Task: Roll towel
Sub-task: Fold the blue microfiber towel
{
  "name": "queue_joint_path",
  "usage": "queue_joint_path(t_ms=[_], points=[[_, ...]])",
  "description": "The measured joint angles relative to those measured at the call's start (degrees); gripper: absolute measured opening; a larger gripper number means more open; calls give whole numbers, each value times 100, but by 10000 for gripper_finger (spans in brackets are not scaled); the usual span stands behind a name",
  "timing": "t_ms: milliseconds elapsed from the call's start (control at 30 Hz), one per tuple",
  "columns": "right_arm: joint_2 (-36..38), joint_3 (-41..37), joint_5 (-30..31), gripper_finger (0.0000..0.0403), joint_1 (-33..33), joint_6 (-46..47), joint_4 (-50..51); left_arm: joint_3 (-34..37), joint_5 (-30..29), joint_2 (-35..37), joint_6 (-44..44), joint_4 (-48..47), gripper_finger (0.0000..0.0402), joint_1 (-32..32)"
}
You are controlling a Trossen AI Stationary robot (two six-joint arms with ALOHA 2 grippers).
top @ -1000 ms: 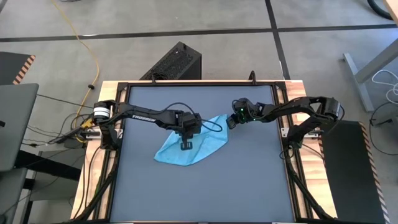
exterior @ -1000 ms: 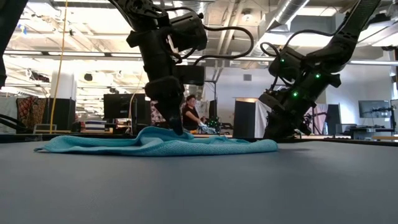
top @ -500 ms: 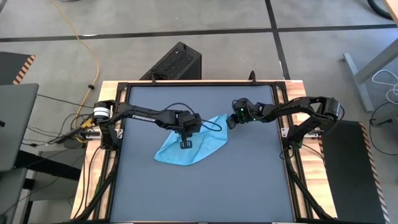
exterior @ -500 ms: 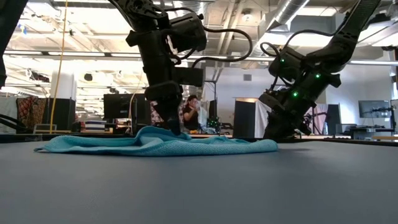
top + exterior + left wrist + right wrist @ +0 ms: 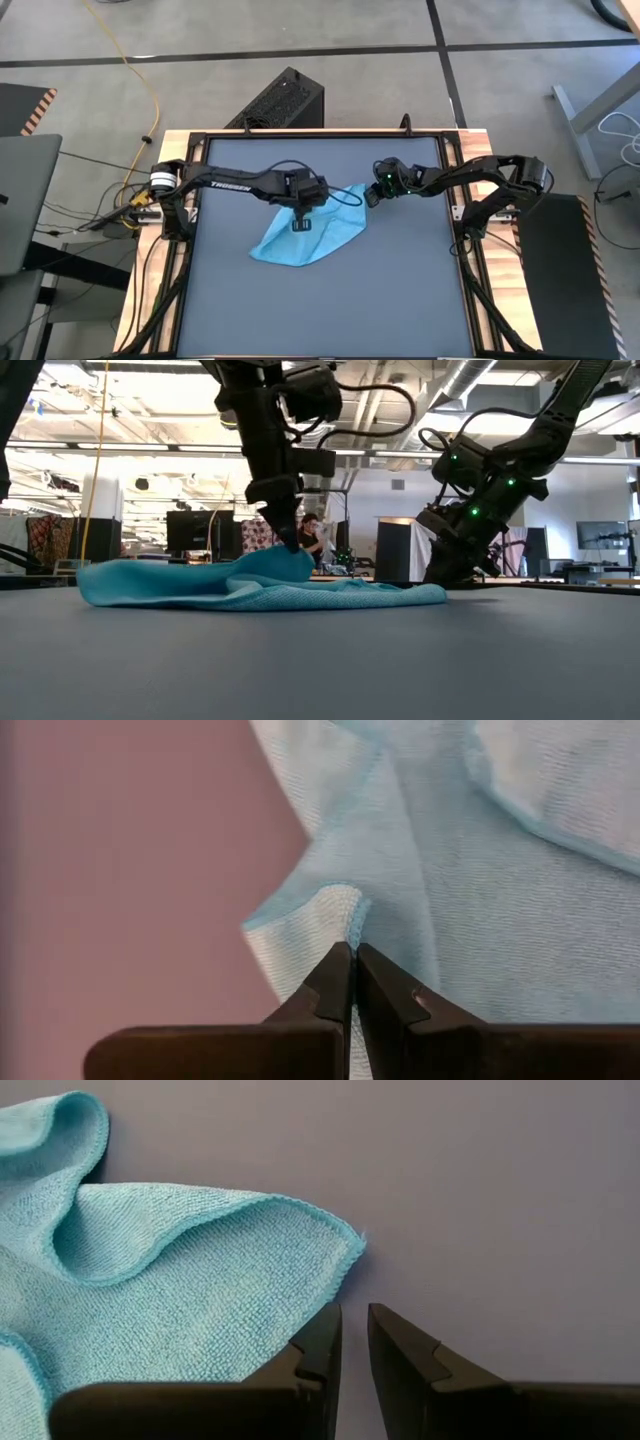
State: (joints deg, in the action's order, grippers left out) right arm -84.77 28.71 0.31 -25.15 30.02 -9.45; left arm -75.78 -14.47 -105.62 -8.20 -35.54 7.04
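The sky-blue towel [image 5: 312, 240] lies crumpled on the dark table, its middle drawn up into a peak [image 5: 283, 563]. My left gripper [image 5: 300, 224] is shut on that peak, above the towel's middle [image 5: 353, 952]. My right gripper [image 5: 368, 197] is low at the towel's far right corner [image 5: 335, 1250]. Its fingers [image 5: 355, 1320] stand a narrow gap apart with bare table between them. In the low view it stands at the towel's right end [image 5: 440, 578]. My left gripper pinches a hemmed edge of the towel [image 5: 347, 912] between its two fingertips, coming from above and slanting down. That part is lifted off the table; the rest hangs slack from it and lies on the table [image 5: 340, 596]. My right gripper: whether a finger touches the towel's corner, I cannot tell.
Bare tabletop [image 5: 320, 310] spreads over the near half of the table. A black frame [image 5: 197, 250] runs round the table's edges. A black box [image 5: 285, 100] stands on the floor beyond the far edge.
My left gripper has risen and gone a little toward the table's far edge, still shut on the towel. The pinched part has come up into a peak, and the towel's left end has been drawn in and bulges. The right end has stayed flat on the table.
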Motion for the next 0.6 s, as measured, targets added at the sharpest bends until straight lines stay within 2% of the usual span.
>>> queue_joint_path(t_ms=[300,467,600], points=[[0,0,0,82,0,196,0,-20,-550,0,235,-647,0,268],[0,-2,-28,83,0,445,-96,-20,-582,0,385,-931,0,398],[0,-7,-358,96,-42,605,-411,-20,-641,0,426,-1150,0,449]])
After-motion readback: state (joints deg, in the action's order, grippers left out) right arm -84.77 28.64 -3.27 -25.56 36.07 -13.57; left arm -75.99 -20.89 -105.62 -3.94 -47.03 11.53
